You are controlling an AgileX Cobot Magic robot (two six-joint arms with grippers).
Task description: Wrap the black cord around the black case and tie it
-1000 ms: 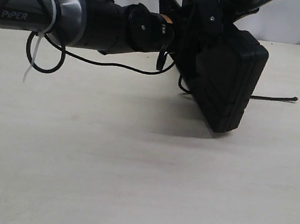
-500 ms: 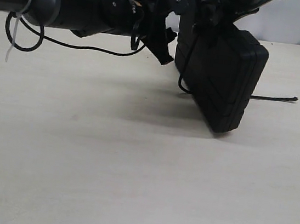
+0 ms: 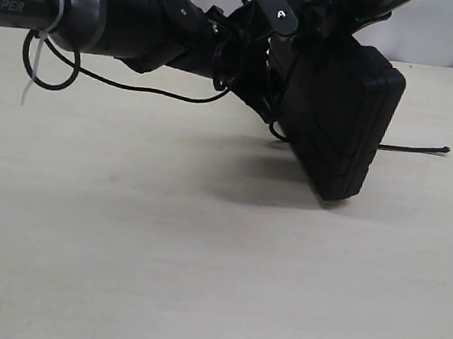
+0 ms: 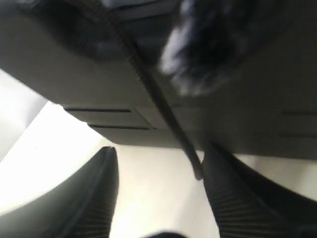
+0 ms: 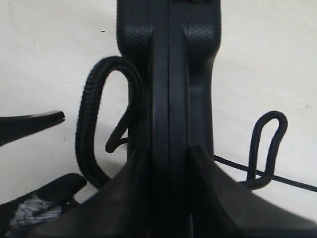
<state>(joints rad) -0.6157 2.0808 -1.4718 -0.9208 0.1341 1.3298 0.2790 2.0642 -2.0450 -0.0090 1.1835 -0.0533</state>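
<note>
**Right pincer** [image 5: 168, 153]: clenched on the black case's handle, one finger on each side. In the exterior view it enters at the top of the frame, right of centre. It holds the case tilted, with the lowest corner pointing down at centre right. Whether that corner touches the counter [image 3: 197, 266] cannot be told. A shadow lies on the counter to the left of the corner.

**Left pincer** [image 4: 158, 163]: released, its ribbed fingers [image 4: 99, 198] spread with only the black cord's end between them. It sits close against one face of the case. In the exterior view it meets the case's left side in the upper centre of the frame.

**Black cord** [image 4: 153, 94]: one run crosses the case face in front of the left pincer, and its end hangs just beside one finger. The right wrist view shows two loops, a thick one beside one face of the case and a smaller one beside the other. In the exterior view a short loop hangs at the case's lower left edge. A straight tail also runs out from behind the case toward the right edge of the frame, low over the counter.

**Left arm** [image 3: 136, 28]: it reaches in from the upper left of the frame. It has a grey tube lettered PIPER, a white tie [image 3: 54, 5] around it, and a thin cable [image 3: 50, 83] looping below.

**Counter**: pale and plain, filling the lower part of the frame.
</note>
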